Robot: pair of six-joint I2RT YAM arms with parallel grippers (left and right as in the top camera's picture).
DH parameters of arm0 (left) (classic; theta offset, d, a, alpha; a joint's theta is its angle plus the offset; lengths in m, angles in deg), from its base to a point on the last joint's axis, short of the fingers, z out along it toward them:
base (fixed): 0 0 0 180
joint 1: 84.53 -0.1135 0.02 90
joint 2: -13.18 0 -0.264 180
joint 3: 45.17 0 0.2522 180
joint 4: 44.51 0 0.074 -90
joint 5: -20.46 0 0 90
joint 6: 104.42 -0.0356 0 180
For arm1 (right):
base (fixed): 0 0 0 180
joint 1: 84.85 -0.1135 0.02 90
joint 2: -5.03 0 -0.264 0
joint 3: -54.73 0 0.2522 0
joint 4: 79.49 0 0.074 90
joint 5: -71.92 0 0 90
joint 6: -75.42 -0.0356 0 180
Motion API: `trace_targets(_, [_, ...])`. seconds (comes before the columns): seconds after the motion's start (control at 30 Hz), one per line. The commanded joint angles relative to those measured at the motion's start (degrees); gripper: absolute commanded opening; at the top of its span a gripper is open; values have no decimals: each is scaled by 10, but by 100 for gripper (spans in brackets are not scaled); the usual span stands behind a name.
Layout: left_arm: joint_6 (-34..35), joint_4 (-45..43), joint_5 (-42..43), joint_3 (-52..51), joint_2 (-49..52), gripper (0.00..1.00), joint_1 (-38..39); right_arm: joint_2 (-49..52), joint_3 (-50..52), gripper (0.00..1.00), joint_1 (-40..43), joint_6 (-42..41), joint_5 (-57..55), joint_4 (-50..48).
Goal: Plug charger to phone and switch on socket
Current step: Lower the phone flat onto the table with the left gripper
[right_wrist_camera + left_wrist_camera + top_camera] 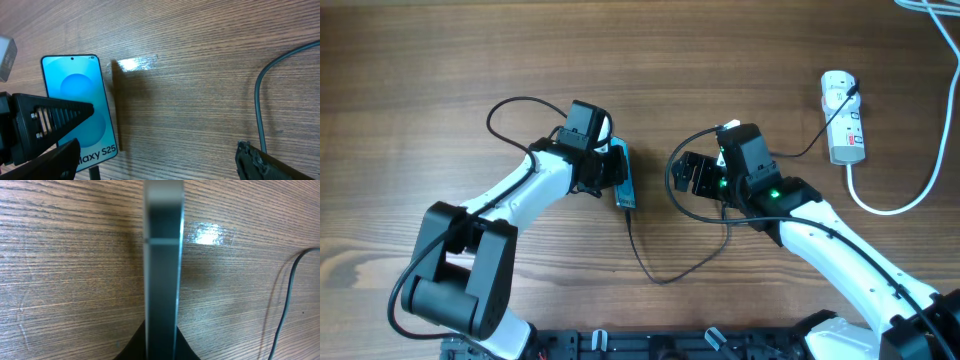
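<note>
Overhead: phone (627,185) is edge-on, its far side hidden by left tool (614,174). Charger (660,281) tip at phone's btm end too small to tell if seated. Socket (843,118) switch, far right of phone, unreadable. Left wrist: phone's top blurred and cut off.

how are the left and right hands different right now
The left hand is shut on the phone, holding it up on its edge; the right hand is open and holds nothing. The left hand touches the phone; the right hand sits apart from it, facing its screen. Both are black and low over the table.
</note>
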Motion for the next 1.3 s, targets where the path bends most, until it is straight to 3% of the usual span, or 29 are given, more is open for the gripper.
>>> trace_targets(0.0, [5,-8,-3,-2,3,12,1,-5,-6,100,0,6,-10,-1])
trace_targets(0.3, [5,-11,-3,-2,3,18,1,-5,-6,100,0,5,-10,-1])
trace_targets(0.37, [5,-11,-3,-2,3,27,1,-5,-6,100,0,6,-10,-1])
trace_targets(0.63, [5,-12,-3,-2,3,29,1,-5,-6,100,0,6,-10,-1])
trace_targets(0.73, [5,-12,-3,-2,3,35,1,-5,-6,100,0,5,-10,-1])
trace_targets(0.83, [5,-12,-3,-2,3,30,1,-5,-6,100,0,6,-10,-1])
trace_targets(1.27, [2,-25,-1,-2,45,30,2,-5,-6,100,0,5,-10,-1])
